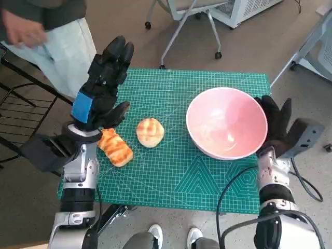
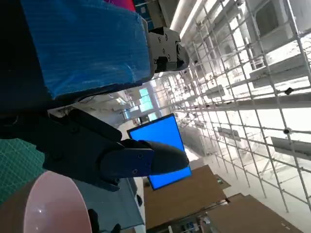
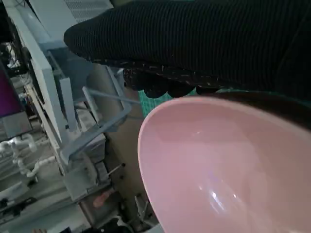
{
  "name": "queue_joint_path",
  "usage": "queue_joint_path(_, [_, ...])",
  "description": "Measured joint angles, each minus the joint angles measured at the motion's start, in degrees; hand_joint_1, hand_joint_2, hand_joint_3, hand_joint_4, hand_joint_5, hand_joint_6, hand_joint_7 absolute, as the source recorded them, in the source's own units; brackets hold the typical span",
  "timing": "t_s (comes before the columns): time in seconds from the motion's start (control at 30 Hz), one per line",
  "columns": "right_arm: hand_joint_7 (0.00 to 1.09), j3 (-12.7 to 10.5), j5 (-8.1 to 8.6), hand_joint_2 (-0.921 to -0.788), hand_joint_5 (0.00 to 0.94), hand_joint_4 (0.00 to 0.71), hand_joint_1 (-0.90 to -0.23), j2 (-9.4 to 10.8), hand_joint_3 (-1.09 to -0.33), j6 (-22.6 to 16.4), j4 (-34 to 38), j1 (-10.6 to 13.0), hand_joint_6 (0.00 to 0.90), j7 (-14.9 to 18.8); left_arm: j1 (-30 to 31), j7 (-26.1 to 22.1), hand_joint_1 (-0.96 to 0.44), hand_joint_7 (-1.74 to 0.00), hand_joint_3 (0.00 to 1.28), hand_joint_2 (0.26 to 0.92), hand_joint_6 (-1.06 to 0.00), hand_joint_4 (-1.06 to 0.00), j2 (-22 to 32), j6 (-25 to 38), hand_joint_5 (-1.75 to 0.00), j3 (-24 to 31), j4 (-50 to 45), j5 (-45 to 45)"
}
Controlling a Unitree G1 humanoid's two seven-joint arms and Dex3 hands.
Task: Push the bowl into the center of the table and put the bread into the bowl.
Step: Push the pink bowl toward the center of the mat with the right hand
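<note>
Bowl (image 1: 226, 123), pink and empty, sits right of centre on the green mat (image 1: 171, 176), with the gloved right hand (image 1: 277, 122) spread flat against its right outer wall; judging by this, the push is the step in hand, so keep the palm low on the wall and drive steadily leftward so the bowl slides rather than tips. Left hand (image 1: 104, 85) hovers raised at the mat's left edge, fingers apart, holding nothing. Round bread roll (image 1: 150, 132) lies left of the bowl, long bread (image 1: 115, 147) further left; neither is in it.
</note>
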Motion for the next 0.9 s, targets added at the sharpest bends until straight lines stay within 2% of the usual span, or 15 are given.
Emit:
queue_joint_path(0.23, [0.14,-0.1,0.06,-0.921,0.001,0.093,-0.596,1.6,-0.719,-0.2,0.0,-1.1,0.146,0.8,0.2,0.1,-0.75,-0.34,0.44,0.921,0.0,-0.07,0.3,0.0,0.0,0.2,-1.2,0.0])
queue_joint_path(0.53, [0.15,-0.2,0.05,-0.921,0.006,0.102,-0.615,3.8,-0.7,-0.3,0.0,-2.5,0.159,1.1,0.5,0.3,-0.75,-0.31,0.45,0.921,0.0,-0.08,0.9,-0.1,0.0,0.5,-1.3,0.1])
queue_joint_path(0.9, [0.12,-0.2,0.01,-0.921,0.0,0.073,-0.644,6.2,-0.668,0.3,0.1,-4.5,0.129,1.5,1.2,1.5,-0.74,-0.31,0.46,0.921,0.0,-0.08,1.1,-1.2,-0.01,0.9,-1.3,0.6])
